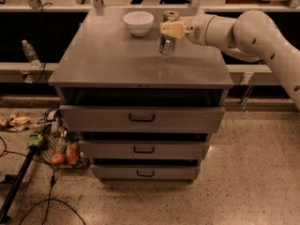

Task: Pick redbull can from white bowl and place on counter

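Grey counter [117, 62] bearing white bowl [138, 22]; tool [168, 30] gripping redbull can [167, 46] alongside

A glossy white bowl [138, 22] is gleaming at the far edge of the smooth, matt grey counter [117, 60], while the smooth, pale plastic-looking gripper [172, 30], just right of the bowl, is clasping the shiny silver metal redbull can [166, 46].

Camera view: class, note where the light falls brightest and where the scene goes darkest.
In the camera view, the white bowl and the pale arm are brightest; the counter top carries a soft, even sheen; the gaps above the drawers and the recesses on either side are nearly black; the gripper, right of the bowl over the counter, holds the redbull can.
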Controlling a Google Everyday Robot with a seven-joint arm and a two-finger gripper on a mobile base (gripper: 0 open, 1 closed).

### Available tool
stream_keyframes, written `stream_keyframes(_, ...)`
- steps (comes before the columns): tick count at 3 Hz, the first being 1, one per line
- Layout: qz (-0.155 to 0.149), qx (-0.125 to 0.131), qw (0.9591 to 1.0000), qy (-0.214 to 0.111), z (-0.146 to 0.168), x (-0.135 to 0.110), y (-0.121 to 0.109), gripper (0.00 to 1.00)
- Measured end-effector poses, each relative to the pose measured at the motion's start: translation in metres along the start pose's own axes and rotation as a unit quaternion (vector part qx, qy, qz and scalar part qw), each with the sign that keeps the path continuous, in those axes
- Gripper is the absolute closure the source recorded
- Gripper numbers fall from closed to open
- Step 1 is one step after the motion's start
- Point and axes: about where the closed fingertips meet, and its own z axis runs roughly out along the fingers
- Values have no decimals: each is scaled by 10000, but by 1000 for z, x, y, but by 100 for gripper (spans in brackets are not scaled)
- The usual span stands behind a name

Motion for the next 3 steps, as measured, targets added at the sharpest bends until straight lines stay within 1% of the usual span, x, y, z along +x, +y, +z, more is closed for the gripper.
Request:
stream_keyframes(1,-259,-300,9989,252,8,24,20,83)
stream_keyframes(2,-447,-404,9975,365,16,50,37,52)
stream_keyframes(3,-472,-404,9974,369,17,52,38,30)
